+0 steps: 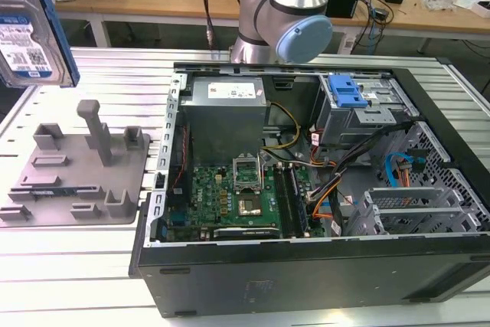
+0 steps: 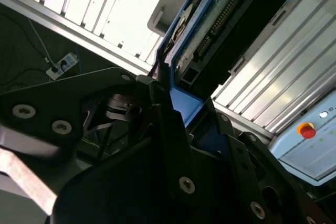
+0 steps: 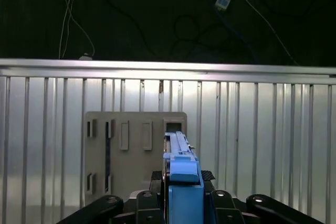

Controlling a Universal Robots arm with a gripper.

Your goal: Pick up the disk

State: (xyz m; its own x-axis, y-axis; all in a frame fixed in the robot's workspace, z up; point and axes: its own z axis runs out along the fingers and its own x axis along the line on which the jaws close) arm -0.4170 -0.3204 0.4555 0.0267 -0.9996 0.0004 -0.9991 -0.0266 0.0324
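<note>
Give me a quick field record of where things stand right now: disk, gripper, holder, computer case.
disk: flat silver-grey metal hard drive with white-and-blue label and blue plastic rails, lifted off the table, held on edge at the exterior view's upper left
gripper: black gripper shut on the disk's blue rail end, seen in both wrist views
holder: grey plastic holder with upright posts, holding a thin dark module, on the ribbed metal table below the disk
computer case: open black tower case lying on its side, at the exterior view's right of the holder
task state: disk picked up
</note>
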